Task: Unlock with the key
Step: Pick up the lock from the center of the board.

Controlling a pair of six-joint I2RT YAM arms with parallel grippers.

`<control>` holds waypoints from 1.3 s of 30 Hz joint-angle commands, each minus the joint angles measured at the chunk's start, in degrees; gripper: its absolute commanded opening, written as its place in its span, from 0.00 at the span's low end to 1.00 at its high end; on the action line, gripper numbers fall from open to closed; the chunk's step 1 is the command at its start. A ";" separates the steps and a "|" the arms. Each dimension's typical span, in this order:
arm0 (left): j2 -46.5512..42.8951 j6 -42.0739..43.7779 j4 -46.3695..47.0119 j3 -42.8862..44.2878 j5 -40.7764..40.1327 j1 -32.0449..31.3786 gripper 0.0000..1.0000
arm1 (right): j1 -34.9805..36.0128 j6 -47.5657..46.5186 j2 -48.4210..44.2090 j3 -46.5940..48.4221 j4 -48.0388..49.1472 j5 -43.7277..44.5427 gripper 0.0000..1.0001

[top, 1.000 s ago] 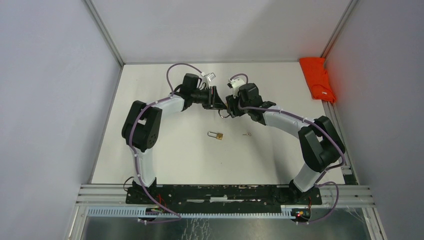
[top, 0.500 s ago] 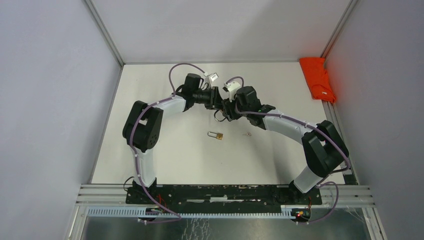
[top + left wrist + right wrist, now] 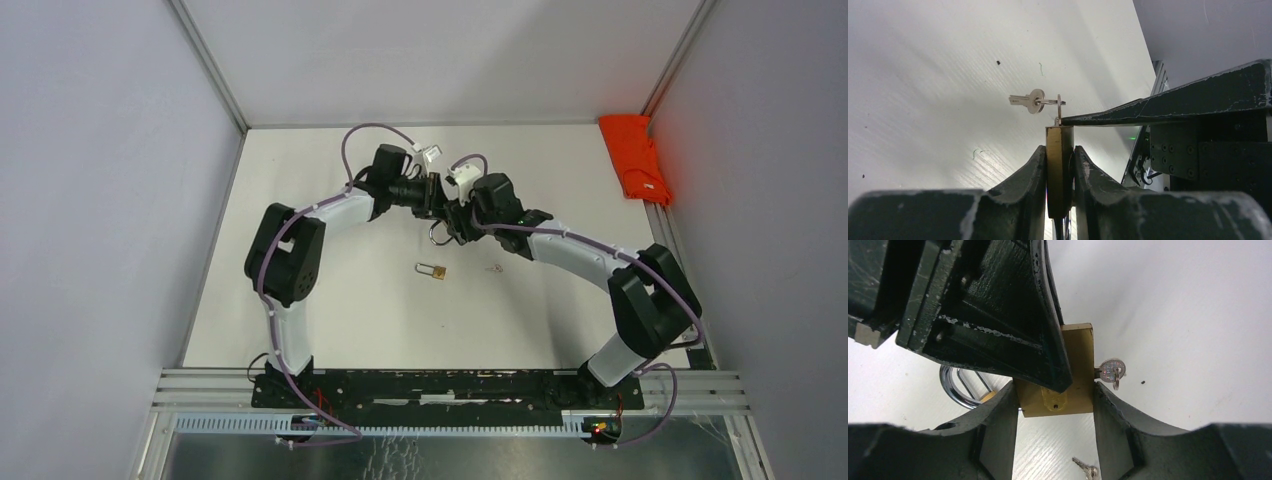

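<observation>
Grips with the left claw a rectangular brass padlock, seen edge-on, fingers pressed flat against its two broad faces. Clamps the same padlock with the right claw across the width, one finger tight against each narrow side. Meets claw to claw over the far middle of the white table, padlock held between them and off the surface.

Chrome shackle sticking out past the right claw's finger on the left of its wrist view, the curved end free of both claws. Small silver key seated in the padlock's end opposite the shackle, with its round head and thin ring poking out just beyond the right claw's other finger.

Lying on the table nearer the arm bases than both claws, well apart from them: a second, smaller brass padlock, and just to its right a loose silver key.

Far off to the right of the right claw, at the table's back corner: a folded orange cloth.
</observation>
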 commanded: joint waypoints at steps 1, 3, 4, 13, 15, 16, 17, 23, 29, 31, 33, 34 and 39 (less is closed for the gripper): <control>-4.21 8.27 -6.40 4.73 -0.29 -0.93 0.02 | 0.08 0.23 -8.18 4.30 6.44 3.27 0.57; -4.36 11.39 -10.14 6.96 -1.59 -0.17 0.02 | 0.03 0.30 -11.11 3.54 5.61 6.63 0.70; -4.11 12.67 -11.69 8.28 -1.59 0.28 0.02 | 0.08 0.08 -13.04 2.70 5.51 7.91 0.73; -5.78 27.41 -27.14 16.91 -2.83 1.32 0.02 | -1.59 1.40 -24.63 -1.52 4.84 11.46 0.64; -8.70 30.88 -29.34 17.06 -0.41 1.28 0.02 | -2.89 2.68 -24.49 -1.93 4.49 7.97 0.58; -9.98 32.85 -30.89 17.11 1.47 1.25 0.02 | -3.57 2.97 -24.48 -2.61 5.19 5.88 0.55; -11.45 35.19 -32.34 17.19 3.23 1.27 0.02 | -4.06 3.41 -24.54 -3.38 6.31 3.55 0.50; -18.64 49.80 -42.25 17.85 7.73 1.33 0.02 | -6.81 3.30 -24.17 -7.72 14.83 -12.22 0.29; -22.89 54.83 -46.95 18.16 10.57 1.29 0.02 | -8.58 10.15 -23.99 -13.64 30.26 -31.02 0.25; -24.23 55.48 -46.98 17.51 11.03 1.21 0.02 | -8.76 13.91 -24.47 -15.98 37.26 -34.93 0.25; -25.29 55.62 -46.98 17.33 11.35 1.17 0.02 | -8.92 17.71 -24.96 -18.27 44.22 -37.61 0.25; -25.51 55.60 -46.98 17.42 11.70 1.23 0.02 | -9.00 19.29 -24.99 -18.95 46.85 -38.61 0.24; -26.91 56.08 -47.00 17.20 12.95 1.20 0.02 | -9.23 25.62 -25.33 -21.63 58.24 -42.08 0.17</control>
